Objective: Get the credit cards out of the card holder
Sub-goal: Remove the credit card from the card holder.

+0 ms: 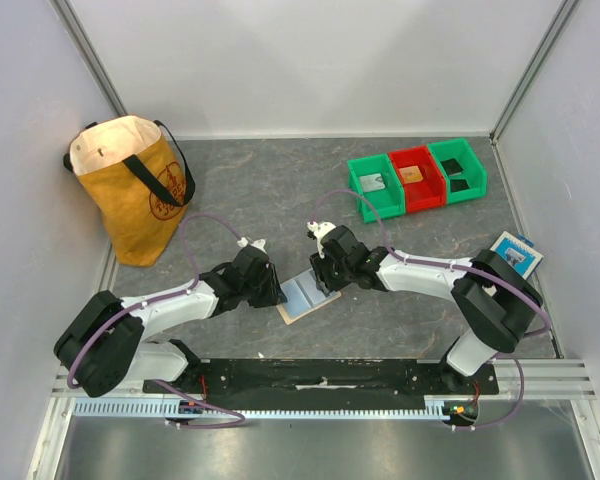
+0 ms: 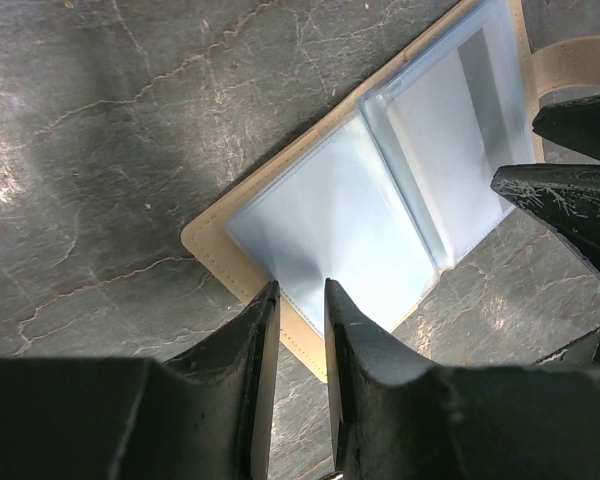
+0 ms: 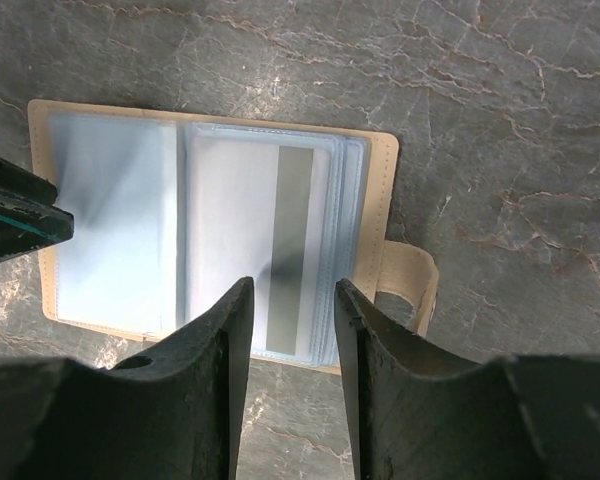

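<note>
The card holder (image 1: 305, 294) lies open and flat on the grey table between the two arms, tan rim up, with pale blue clear sleeves (image 2: 330, 220) and a tan tab (image 3: 412, 285). One pale credit card (image 3: 235, 235) with a grey stripe shows inside the right-hand stack of sleeves. My left gripper (image 2: 300, 290) hovers over the holder's tan edge, open by a narrow gap with nothing in it. My right gripper (image 3: 292, 288) stands open above the near edge of the sleeve stack, holding nothing. The two grippers face each other across the holder (image 3: 110, 225).
A yellow tote bag (image 1: 130, 190) stands at the back left. Green (image 1: 375, 185), red (image 1: 417, 177) and green (image 1: 457, 168) bins sit at the back right. A blue-and-white packet (image 1: 517, 252) lies by the right wall. White walls enclose the table.
</note>
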### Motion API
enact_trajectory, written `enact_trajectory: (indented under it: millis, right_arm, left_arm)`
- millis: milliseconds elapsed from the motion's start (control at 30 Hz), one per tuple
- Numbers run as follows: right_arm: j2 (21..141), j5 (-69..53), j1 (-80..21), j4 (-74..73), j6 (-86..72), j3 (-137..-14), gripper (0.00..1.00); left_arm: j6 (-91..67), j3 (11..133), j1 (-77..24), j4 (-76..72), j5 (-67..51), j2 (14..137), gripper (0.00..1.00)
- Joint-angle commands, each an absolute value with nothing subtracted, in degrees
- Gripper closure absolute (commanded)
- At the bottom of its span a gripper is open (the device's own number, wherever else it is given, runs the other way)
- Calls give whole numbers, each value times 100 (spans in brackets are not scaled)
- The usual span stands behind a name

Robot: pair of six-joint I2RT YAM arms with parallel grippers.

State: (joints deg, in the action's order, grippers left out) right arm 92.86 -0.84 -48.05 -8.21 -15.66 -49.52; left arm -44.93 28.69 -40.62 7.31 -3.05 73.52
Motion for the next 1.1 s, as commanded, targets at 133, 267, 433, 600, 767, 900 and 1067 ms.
enact_trajectory:
  millis: [133, 267, 433, 600, 767, 900, 1067]
  right_arm:
    - [9343, -325, -4825, -668, -1556, -5018, 60]
    - [9334, -343, -4825, -668, -1529, -5019, 62]
    - [9386, -343, -4825, -694, -1503, -5027, 62]
    - [9422, -316, -4825, -712, -1582, -5001, 60]
    - [9404, -202, -4825, -712, -1556, -4913, 58]
    - [9369, -98, -4834, -721, -1564, -4887, 57]
    - [9281, 273, -4851, -844, -1503, -4860, 57]
  left_arm:
    - [-4315, 2883, -4087, 729, -123, 7357, 70]
    - [-4307, 2892, -4078, 791, -53, 7339, 70]
    - [-4289, 2892, -4078, 791, -79, 7400, 70]
    - [-4289, 2918, -4078, 809, -88, 7435, 70]
    - [-4245, 2979, -4078, 923, -97, 7488, 70]
    - [-4254, 2979, -4078, 923, -97, 7532, 70]
    - [-4263, 2988, -4078, 932, -114, 7532, 71]
